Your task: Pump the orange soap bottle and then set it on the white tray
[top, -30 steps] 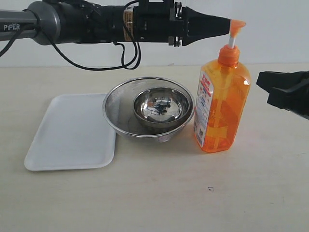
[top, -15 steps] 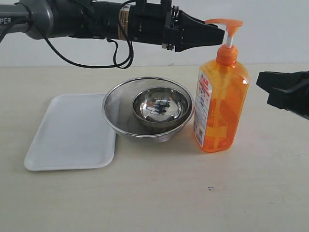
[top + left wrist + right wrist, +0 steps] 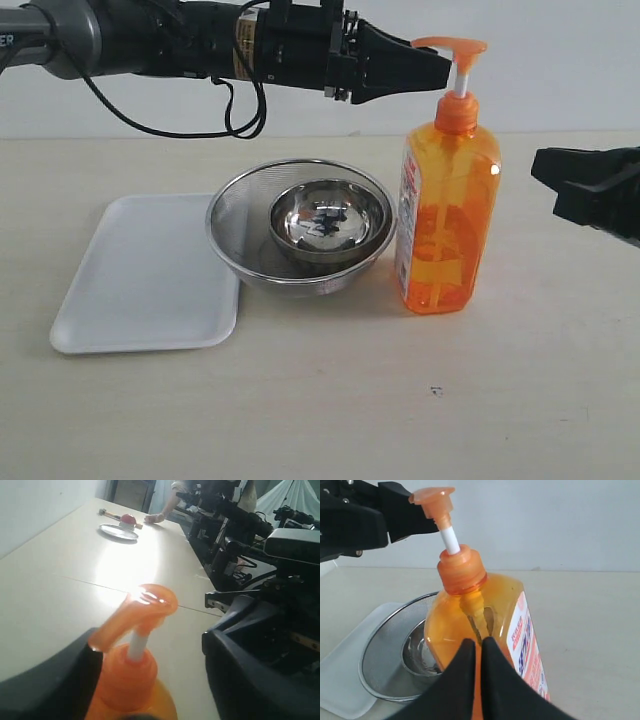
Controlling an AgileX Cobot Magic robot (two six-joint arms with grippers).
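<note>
Orange soap bottle (image 3: 447, 210), tall and standing free. Could tip from a sideways bump by left gripper (image 3: 440, 68), spread at pump head (image 3: 450, 45). Right gripper (image 3: 545, 178) pressed together, well apart.

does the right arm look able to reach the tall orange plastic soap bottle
Probably yes: bare table lies between the shut right claw and the tall orange plastic soap bottle; the left claw sits up at its pump.
</note>
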